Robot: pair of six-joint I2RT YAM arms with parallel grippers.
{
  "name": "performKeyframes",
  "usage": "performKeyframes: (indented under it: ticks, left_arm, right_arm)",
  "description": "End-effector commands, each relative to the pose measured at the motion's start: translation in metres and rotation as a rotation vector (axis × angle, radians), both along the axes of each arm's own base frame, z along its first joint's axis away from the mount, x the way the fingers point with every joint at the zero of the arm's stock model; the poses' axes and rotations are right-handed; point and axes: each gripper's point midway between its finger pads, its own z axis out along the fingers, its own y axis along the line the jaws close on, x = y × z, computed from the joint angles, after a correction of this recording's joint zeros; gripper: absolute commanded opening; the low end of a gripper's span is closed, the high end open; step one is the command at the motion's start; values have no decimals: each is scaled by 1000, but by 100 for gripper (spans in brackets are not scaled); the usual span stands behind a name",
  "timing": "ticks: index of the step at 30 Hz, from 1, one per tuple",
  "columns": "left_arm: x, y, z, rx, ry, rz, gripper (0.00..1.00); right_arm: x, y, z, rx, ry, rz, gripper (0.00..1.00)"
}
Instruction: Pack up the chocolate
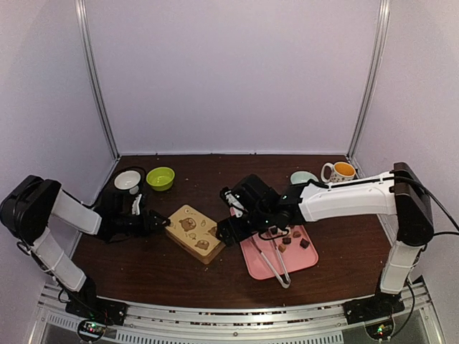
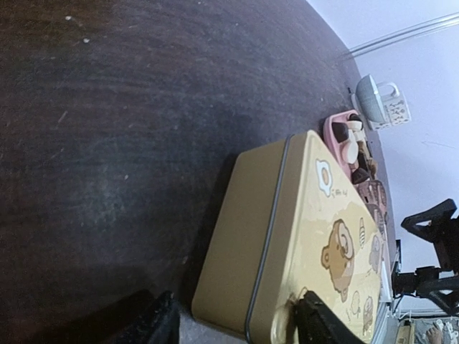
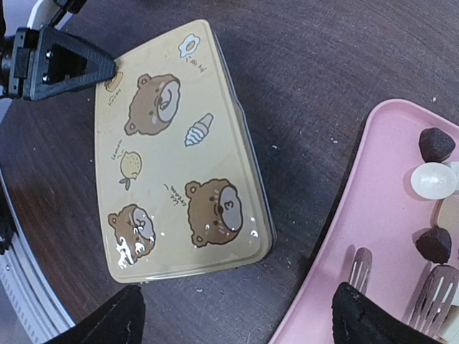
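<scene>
The chocolate (image 1: pixel 295 239) is several small dark, brown and cream pieces lying on a pink tray (image 1: pixel 262 266); dark and white pieces also show in the right wrist view (image 3: pixel 435 143). The tan bear box (image 1: pixel 192 233) lies closed, left of the tray. My left gripper (image 1: pixel 155 221) is open at the box's left end; in its wrist view (image 2: pixel 237 324) one finger (image 2: pixel 323 326) touches the lid corner of the box (image 2: pixel 301 229), the other rests beside it. My right gripper (image 1: pixel 228 231) is open and empty, hovering between the box (image 3: pixel 179 158) and the tray (image 3: pixel 373 215).
Silver tongs (image 1: pixel 277 266) lie on the tray, their tips visible in the right wrist view (image 3: pixel 362 264). A mug (image 1: pixel 338 170) and a pale dish (image 1: pixel 303 176) stand at the back right. A green bowl (image 1: pixel 160 178) and a white bowl (image 1: pixel 128 179) stand at the back left.
</scene>
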Motion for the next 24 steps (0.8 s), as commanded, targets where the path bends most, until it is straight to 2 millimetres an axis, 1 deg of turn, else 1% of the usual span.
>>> performKeyframes:
  ticks: [1, 7, 10, 15, 19, 22, 24]
  left_arm:
    - [-11, 12, -5, 109, 60, 19, 57]
    - [-22, 4, 18, 144, 32, -5, 58]
    - [-25, 7, 30, 155, 7, 7, 59]
    - [-26, 17, 51, 193, -57, 47, 59]
    - [-26, 25, 67, 220, -107, 78, 60]
    - [-26, 30, 78, 235, -140, 100, 61]
    - [-26, 31, 83, 240, -158, 107, 62]
  right_arm:
    - [13, 7, 16, 139, 43, -2, 91]
    - [23, 20, 13, 139, 55, 9, 90]
    - [28, 30, 9, 146, 69, 10, 89]
    - [30, 43, -3, 169, 112, 9, 88]
    - [22, 49, -13, 192, 163, 17, 88]
    - [6, 57, -7, 254, 207, 44, 87]
    - [-7, 61, 3, 296, 227, 76, 86]
